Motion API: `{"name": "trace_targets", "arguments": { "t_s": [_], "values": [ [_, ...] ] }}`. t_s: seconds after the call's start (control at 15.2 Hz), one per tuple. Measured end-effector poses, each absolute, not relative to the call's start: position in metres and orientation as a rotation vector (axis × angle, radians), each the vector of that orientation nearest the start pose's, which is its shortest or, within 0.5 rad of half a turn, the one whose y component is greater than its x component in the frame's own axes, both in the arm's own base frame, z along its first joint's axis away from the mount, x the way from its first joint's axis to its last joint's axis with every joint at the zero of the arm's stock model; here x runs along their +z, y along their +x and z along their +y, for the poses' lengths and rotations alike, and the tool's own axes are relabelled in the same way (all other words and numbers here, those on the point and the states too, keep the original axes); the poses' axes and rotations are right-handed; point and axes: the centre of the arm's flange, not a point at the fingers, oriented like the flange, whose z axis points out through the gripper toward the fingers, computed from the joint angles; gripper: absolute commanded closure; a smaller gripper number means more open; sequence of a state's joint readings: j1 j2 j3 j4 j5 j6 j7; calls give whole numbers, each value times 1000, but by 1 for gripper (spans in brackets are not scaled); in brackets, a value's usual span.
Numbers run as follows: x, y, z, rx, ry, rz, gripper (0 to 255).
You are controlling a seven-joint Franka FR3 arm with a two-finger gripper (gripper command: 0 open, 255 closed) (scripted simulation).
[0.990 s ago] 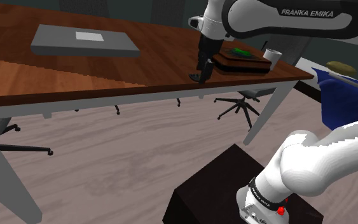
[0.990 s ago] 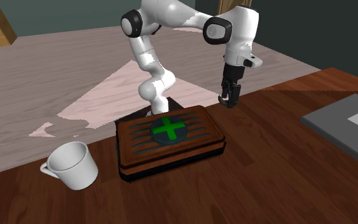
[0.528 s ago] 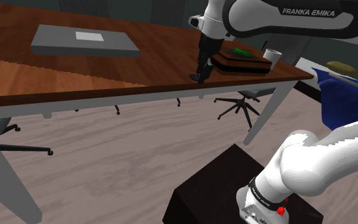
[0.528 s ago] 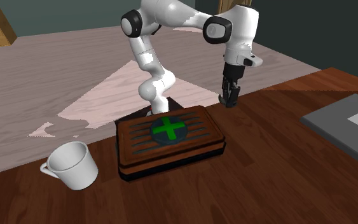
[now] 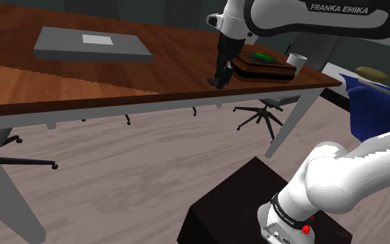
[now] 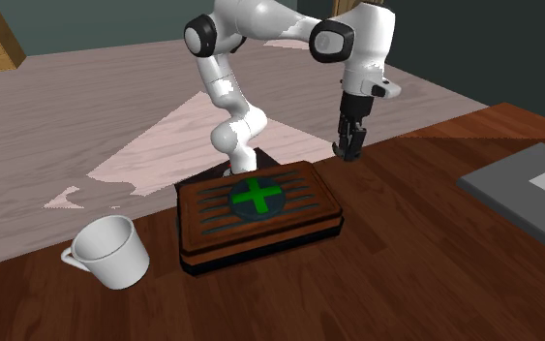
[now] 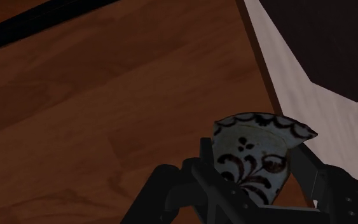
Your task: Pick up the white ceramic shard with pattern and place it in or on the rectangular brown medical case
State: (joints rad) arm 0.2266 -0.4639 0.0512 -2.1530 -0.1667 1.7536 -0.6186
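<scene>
In the wrist view the claw (image 7: 254, 167) is clamped on the shard (image 7: 255, 151), its two black fingers pressing the piece from either side. That close look gives the shard's detail: a curved white fragment with a jagged broken edge, a scalloped dark border along its rim and dark scrolling leaf marks below. Beneath it lie the reddish-brown wood grain of the worktop (image 7: 101, 108) and, past its edge, pale floor (image 7: 298, 89). The second exterior view gives the layout instead. The claw (image 6: 348, 151) hangs from the white arm (image 6: 357, 48) near the worktop's (image 6: 406, 281) edge, just beside the case's (image 6: 304, 189) far corner and apart from it. The case is a flat brown rectangle with rounded corners, grooved on top, carrying a dark oval with a green cross. A plain white mug (image 6: 105, 254) stands upright near it, and a flat grey slab (image 6: 527, 194) sits well apart at that view's right. The shoulder view adds the dark boxy stand (image 5: 249, 197) on the planked floor, the slab (image 5: 93, 44) with its white label, the claw (image 5: 220, 82), the case (image 5: 259, 66) and the mug (image 5: 296, 60).
</scene>
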Motion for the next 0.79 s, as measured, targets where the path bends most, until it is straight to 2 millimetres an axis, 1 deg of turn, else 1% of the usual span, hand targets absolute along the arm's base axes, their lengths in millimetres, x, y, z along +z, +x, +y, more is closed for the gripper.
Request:
{"name": "trace_targets", "arguments": {
  "t_s": [0.79],
  "values": [
    [652,406,103,-50,-2993,-1476,255]
  ]
}}
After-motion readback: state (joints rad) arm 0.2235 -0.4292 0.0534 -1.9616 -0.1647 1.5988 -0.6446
